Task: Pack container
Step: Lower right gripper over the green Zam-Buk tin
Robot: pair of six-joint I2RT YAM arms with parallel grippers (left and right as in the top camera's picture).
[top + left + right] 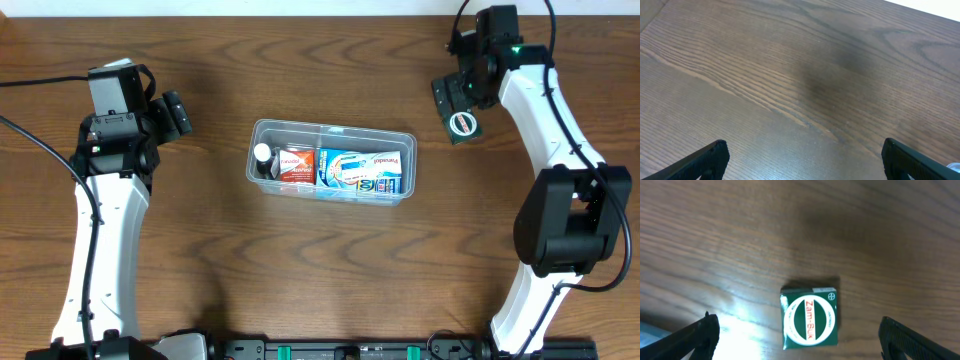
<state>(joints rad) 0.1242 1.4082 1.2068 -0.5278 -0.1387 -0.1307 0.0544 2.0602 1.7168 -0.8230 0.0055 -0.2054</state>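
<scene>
While both arms hang back at the sides, the clear, shallow rectangular plastic container with rounded corners and a rim sits in the middle of the dark brown wooden table, its long side running left to right. Several things lie packed inside it: a small dark bottle with a white cap at the left end, a red-and-white carton next to it, and blue-and-white cartons filling the right part.

The left gripper hovers over bare wood well to the left of the container, jaws spread wide and empty; its two black fingers frame nothing but grain in the wrist view. The right gripper is at the far right, jaws equally wide. A small square green box with a white oval label reading Zam-Buk lies flat on the wood between its fingers, touching neither one.

The tabletop shows long wavy grain, a soft shine and faint shadow patches. A pale strip of surface shows beyond the table's far edge. A black rail with green fittings runs along the near edge between the arm bases.
</scene>
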